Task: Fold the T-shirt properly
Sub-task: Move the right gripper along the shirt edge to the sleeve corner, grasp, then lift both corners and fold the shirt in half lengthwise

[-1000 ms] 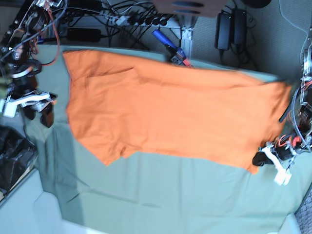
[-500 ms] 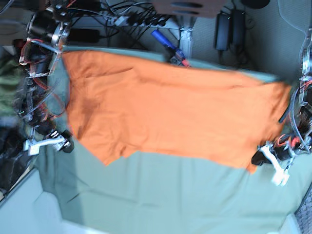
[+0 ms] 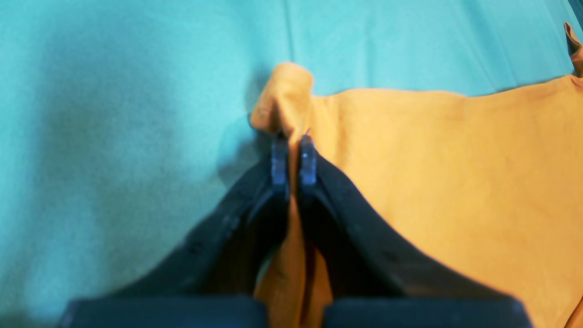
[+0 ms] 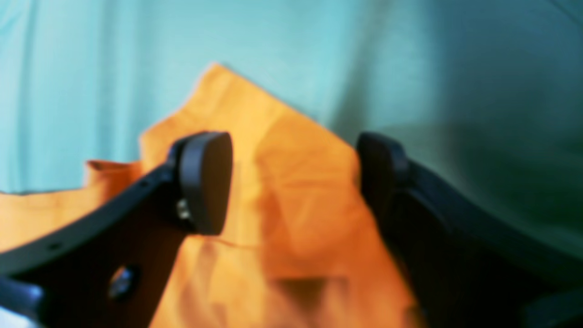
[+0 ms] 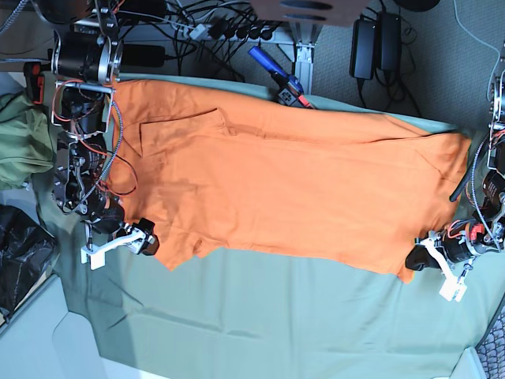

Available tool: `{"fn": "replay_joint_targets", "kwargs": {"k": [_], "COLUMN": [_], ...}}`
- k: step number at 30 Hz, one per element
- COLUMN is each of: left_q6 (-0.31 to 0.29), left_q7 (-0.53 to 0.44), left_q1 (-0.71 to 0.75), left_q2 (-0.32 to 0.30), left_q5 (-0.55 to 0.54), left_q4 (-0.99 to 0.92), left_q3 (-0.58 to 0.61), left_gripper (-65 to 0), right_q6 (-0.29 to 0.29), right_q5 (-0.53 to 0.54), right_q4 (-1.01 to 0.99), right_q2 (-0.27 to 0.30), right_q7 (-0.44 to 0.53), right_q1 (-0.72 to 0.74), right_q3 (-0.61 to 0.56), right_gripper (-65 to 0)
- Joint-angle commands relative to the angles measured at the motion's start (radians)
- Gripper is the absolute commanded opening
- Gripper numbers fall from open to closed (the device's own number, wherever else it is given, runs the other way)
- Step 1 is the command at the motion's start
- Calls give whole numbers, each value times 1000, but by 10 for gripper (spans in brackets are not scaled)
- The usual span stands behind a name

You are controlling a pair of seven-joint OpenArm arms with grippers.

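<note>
L gripper (image 3: 294, 157) clamped on T-shirt (image 5: 292, 193) near-right corner; R gripper (image 4: 291, 182) jaws apart, straddling near-left sleeve tip.

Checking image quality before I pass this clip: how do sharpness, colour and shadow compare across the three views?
Base view: fairly sharp, daylight-toned. Left wrist view: soft, the sage-green cloth reads turquoise and the plain bright orange fabric T-shirt yellowish, with the left end effector shut on its corner. Right wrist view: blurriest; the open right end effector is smeared and a dark shadow covers the right side.

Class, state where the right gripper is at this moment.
In the base view, the right gripper is at the left, open over the T-shirt corner on the green cloth.
</note>
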Motion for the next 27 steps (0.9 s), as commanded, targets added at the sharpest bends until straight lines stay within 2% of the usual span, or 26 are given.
{"fn": "replay_joint_targets", "kwargs": {"k": [1,5,12,14,17,18,22,27], "left_q6": [-10,-10,-10,-10,-10,-10,-10,-10], "left_q7": [-5,-6,-72,-72,-72,-72,-56,72], "left_q1": [-24,-24,-24,-24,-24,-24,-24,-24], "left_q2": [-12,-12,-13,-16,-21,-26,-40,-65], "left_q5": [-13,-13,-27,-43,-42,-43,-47,-188], "left_q4": [13,13,13,13,13,13,13,16], "left_q3": [-2,-2,-2,-2,-2,-2,-2,-2], "left_gripper": [-650,-650,-650,-650,-650,-650,-650,-650], "right_q6": [112,113,113,113,112,112,112,117], "right_q5": [21,44,43,38,20,13,3,6], "right_q4": [11,29,115,135,153,154,157,200], "right_q2": [-4,-25,-22,-19,-19,-18,-13,13], "right_q7": [-37,-59,-106,-105,-98,-98,-98,-116], "right_q1": [21,21,21,21,21,21,18,-7], "right_q3": [-2,-2,-2,-2,-2,-2,-2,0], "right_gripper": [-228,-229,-240,-353,-621,-650,-650,-650]}}
